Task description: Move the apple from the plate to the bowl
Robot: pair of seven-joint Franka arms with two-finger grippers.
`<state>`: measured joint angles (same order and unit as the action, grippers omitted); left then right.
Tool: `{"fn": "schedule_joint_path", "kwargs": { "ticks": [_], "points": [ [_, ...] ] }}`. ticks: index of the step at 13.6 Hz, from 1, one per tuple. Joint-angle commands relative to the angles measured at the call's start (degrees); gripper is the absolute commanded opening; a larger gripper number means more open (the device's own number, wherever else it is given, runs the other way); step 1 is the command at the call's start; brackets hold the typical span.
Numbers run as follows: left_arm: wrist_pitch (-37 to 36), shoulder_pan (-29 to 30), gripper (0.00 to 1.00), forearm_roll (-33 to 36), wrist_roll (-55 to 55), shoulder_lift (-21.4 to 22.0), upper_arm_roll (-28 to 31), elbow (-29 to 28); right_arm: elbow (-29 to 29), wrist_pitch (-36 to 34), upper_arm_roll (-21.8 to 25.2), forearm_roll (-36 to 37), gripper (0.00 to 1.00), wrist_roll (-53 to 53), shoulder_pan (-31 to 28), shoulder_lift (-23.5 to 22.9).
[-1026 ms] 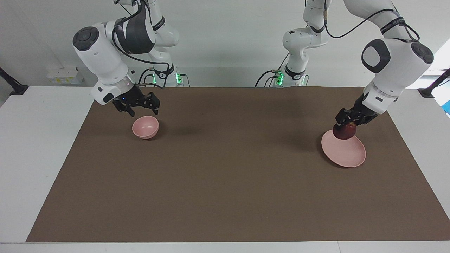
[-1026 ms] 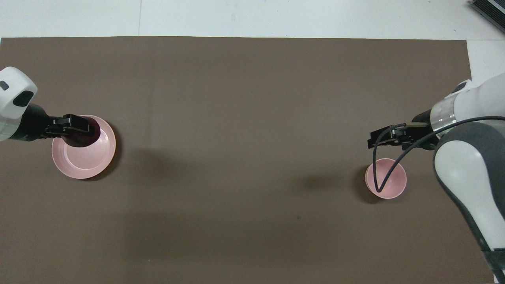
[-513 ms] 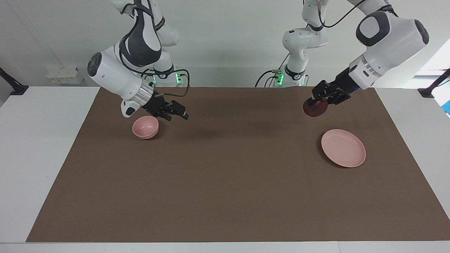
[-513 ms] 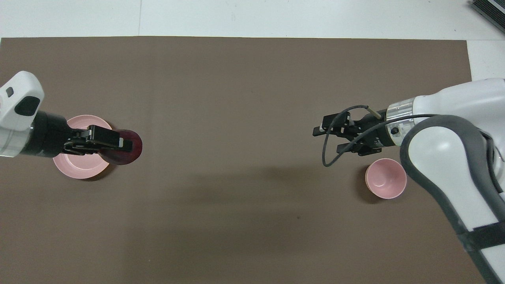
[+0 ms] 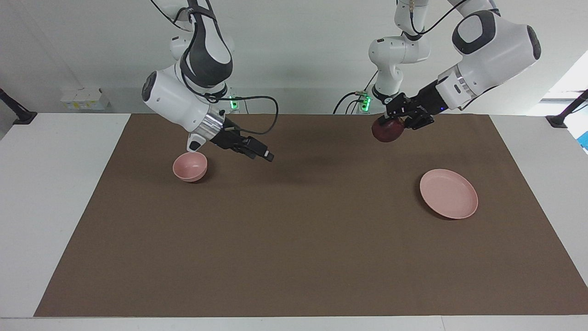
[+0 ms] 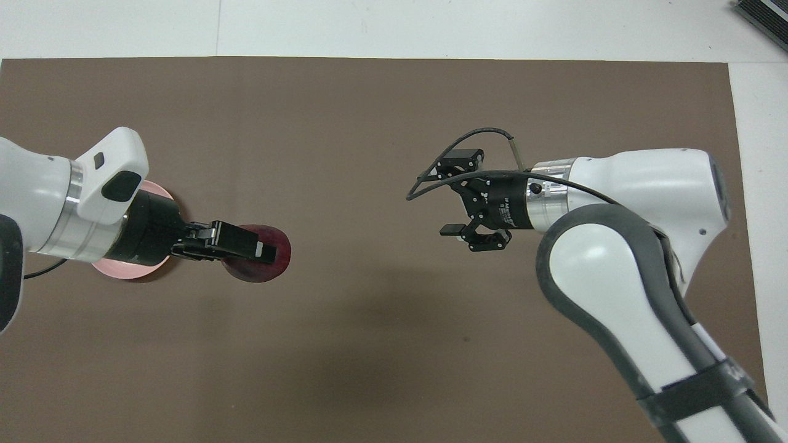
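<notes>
One dark red apple (image 5: 388,130) — round, almost maroon — hangs pinched in the left hand (image 5: 398,120); right hand (image 6: 458,194) spread.

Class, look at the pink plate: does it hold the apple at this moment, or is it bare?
Bare. The plate lies flat on the mat with nothing on it; the apple hangs in the air, gripped by the left gripper.

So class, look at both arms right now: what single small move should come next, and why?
Probably the left gripper should carry the apple on toward the open right gripper for a handover. The apple hangs over the mat, clear of the plate, and the bowl sits back under the right arm, behind its gripper.
</notes>
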<state>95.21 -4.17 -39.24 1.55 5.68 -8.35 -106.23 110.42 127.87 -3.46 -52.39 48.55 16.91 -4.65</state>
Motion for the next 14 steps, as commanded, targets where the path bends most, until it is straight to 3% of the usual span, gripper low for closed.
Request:
{"fn": "schedule_joint_path", "kwargs": {
  "ticks": [1, 4, 7, 10, 12, 14],
  "points": [
    [2.78, -2.51, 0.0, -2.58, -0.41, 2.23, 0.53, -2.57, -1.87, 0.45, -0.05, -1.66, 1.0, 8.99, 1.89, -1.15],
    [7.16, -4.79, 0.0, -4.79, -0.59, 2.58, 0.53, -3.8, -1.61, -1.03, -0.05, -1.49, 1.0, 14.02, 3.48, -0.62],
    [16.56, -9.18, 0.0, -6.29, -1.98, 2.23, 0.52, -5.74, -1.7, -1.75, -1.01, -2.36, 1.0, 17.1, 4.54, -0.45],
    [19.12, -10.5, 0.0, -6.29, -2.78, 1.97, 0.53, -7.05, -1.7, -2.1, -2.07, -6.23, 1.0, 20.0, 4.54, 0.08],
    [25.09, -13.14, 0.0, -6.29, -3.92, 1.97, 0.53, -9.07, -1.7, -3.68, -2.34, -7.28, 1.0, 20.71, 4.54, 0.17],
    [25.12, -13.41, 0.0, -6.38, -4.71, 1.97, 0.44, -9.17, -1.7, -2.89, -3.39, -8.78, 1.0, 21.06, 5.15, 0.6]
  ]
}}
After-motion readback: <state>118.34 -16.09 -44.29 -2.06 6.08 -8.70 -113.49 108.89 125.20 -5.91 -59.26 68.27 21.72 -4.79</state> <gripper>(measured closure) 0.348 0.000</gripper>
